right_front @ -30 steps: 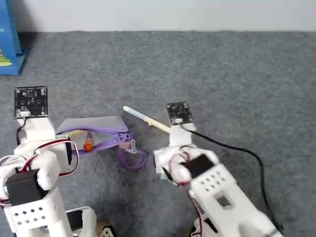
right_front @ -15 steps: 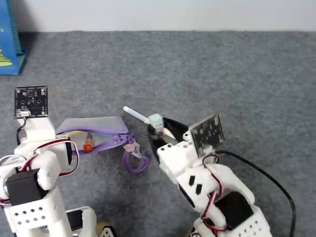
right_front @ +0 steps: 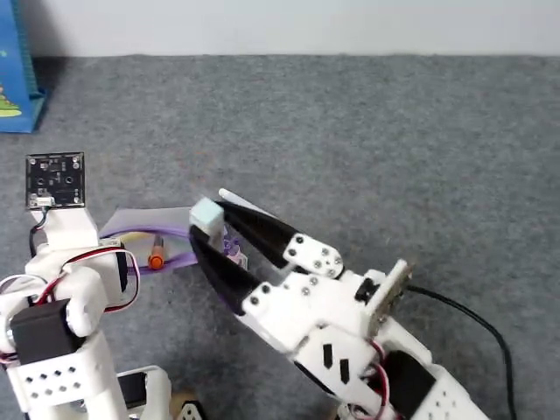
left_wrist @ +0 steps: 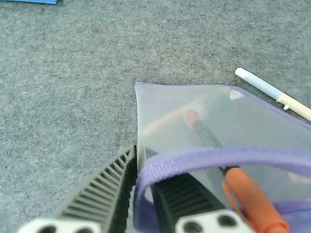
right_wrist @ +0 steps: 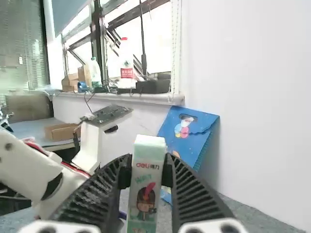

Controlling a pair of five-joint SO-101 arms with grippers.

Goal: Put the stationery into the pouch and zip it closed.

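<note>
A purple-edged translucent pouch lies on the grey carpet with an orange pen inside it. My left gripper is shut on the pouch's purple zipper edge, holding the mouth up; the pouch wall and orange pen show close by. My right gripper hangs raised over the pouch's open end, shut on a pale green eraser. In the right wrist view the eraser stands upright between the fingers. A white pen lies on the carpet just behind the right gripper.
A blue box stands at the far left by the white wall. The right arm's black cable trails over the carpet at the right. The left arm's body sits at the pouch's closed end.
My right arm has risen off the carpet with the eraser and swung left, from beside the white pen to over the pouch's open end. The left arm has kept still.
</note>
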